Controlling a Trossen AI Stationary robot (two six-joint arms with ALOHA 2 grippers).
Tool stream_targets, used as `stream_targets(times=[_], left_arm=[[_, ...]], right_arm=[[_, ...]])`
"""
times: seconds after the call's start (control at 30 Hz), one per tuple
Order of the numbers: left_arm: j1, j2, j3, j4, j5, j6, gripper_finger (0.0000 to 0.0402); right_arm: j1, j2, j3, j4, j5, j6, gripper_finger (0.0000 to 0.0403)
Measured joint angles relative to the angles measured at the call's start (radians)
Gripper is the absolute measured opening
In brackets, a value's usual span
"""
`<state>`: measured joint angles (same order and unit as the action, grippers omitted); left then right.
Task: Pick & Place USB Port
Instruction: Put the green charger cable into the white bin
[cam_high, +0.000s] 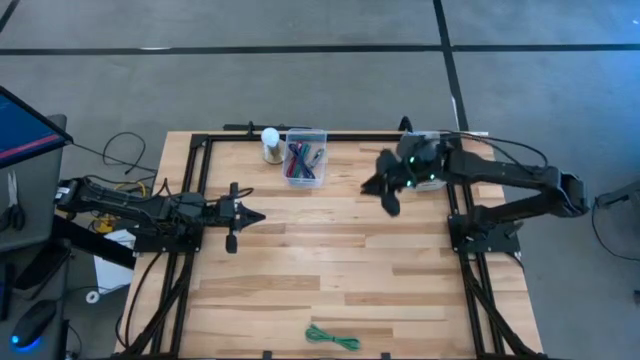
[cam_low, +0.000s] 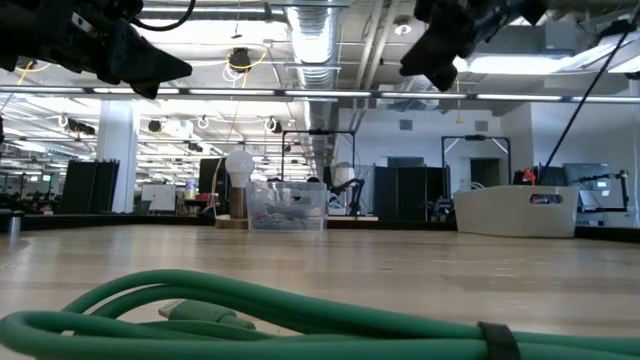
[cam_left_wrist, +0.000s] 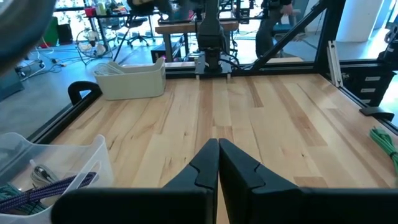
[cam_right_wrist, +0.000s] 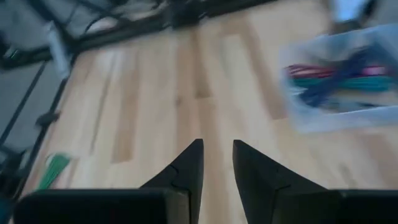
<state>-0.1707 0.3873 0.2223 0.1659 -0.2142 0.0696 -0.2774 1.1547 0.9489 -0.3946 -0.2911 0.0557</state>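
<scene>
My left gripper (cam_high: 258, 216) is held nearly level over the table's left side, fingers pressed together. My right gripper (cam_high: 385, 197) is raised at the far right, angled down, fingers (cam_right_wrist: 189, 163) parted, empty

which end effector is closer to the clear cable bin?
Right. The right end effector hovers just off the clear cable bin. The left end effector sits farther away, toward the table's near side.

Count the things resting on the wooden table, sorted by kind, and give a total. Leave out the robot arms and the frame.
Clear bin of cables: 1
Light bulb on its base: 1
Loose green cable coil: 1
White basket of cables: 1
Total: 4
</scene>
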Motion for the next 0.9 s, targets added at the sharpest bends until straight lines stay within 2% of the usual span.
stream_targets(times=[0.27, 0.43, 0.5, 0.57, 0.77, 0.9], left_arm=[[0.000, 0.000, 0.000, 0.000, 0.000, 0.000, 0.0012], [0.000, 0.000, 0.000, 0.000, -0.001, 0.000, 0.0012], [0.000, 0.000, 0.000, 0.000, -0.003, 0.000, 0.0012], [0.000, 0.000, 0.000, 0.001, -0.003, 0.000, 0.0012], [0.000, 0.000, 0.000, 0.008, -0.003, 0.000, 0.0012], [0.000, 0.000, 0.000, 0.014, -0.002, -0.006, 0.0012]], right_arm=[[0.222, 0.108, 0.000, 0.105, 0.002, 0.009, 0.0079], [0.295, 0.197, 0.000, 0.262, -0.026, 0.153, 0.0079], [0.327, 0.229, 0.005, 0.271, -0.082, 0.192, 0.0079], [0.373, 0.260, 0.021, 0.238, -0.088, 0.206, 0.0077], [0.546, 0.348, 0.108, 0.079, 0.090, 0.259, 0.0054], [0.640, 0.413, 0.195, 0.033, 0.148, 0.350, 0.0038]])
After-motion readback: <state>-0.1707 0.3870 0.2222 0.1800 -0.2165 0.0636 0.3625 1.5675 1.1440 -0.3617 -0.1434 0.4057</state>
